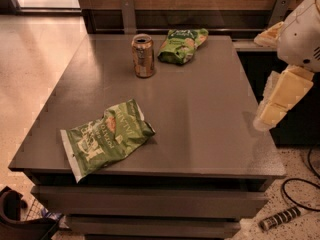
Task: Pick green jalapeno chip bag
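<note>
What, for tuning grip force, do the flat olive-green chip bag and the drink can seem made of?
The flat olive-green chip bag looks like thin plastic-foil film: crinkled, faint sheen, white sealed edge. The copper-coloured drink can seems glossy metal, likely aluminium. The gripper hangs beside the grey table's right edge.

so the flat crinkled olive-green foil chip bag with white lettering (pixel 106 137) is lying near the front left corner of the grey flat-topped desk (pixel 210 119); its white sealed end sits right at the front edge; a tan metal drink can (pixel 143 55) stands upright near the back edge, left of middle; a smaller puffy bright-green snack bag (pixel 182 45) lies just beside it toward the back edge, not touching; the robot's cream-coloured gripper (pixel 272 106) hangs off past the right edge, well apart from the olive bag
</note>
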`<state>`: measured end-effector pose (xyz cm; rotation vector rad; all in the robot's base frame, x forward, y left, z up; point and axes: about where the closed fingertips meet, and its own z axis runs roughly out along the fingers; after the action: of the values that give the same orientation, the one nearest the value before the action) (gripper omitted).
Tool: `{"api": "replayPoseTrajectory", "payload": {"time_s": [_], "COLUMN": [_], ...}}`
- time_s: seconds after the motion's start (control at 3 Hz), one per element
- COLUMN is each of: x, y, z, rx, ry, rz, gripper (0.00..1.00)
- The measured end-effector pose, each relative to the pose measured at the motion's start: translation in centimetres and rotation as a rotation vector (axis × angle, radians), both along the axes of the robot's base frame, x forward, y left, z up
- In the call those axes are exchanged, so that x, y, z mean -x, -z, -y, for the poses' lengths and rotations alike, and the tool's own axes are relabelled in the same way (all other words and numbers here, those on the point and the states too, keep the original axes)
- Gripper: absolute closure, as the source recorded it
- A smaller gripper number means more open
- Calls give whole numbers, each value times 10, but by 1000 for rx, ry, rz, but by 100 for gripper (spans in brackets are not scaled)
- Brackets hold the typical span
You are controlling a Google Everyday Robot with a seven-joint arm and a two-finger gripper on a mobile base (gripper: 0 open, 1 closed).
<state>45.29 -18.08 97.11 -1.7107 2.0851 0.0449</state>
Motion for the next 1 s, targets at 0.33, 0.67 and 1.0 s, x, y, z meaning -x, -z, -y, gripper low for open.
{"api": "replayPoseTrajectory", "payload": {"time_s": [0.33, 0.67, 1.0], "x": [-19, -17, -8], "y": [23, 26, 30], "z": [-98, -163, -224], "rx": [-232, -293, -251], "ry": [-190, -284, -344], "rz": [-16, -26, -13], "gripper": [0, 0, 0]}}
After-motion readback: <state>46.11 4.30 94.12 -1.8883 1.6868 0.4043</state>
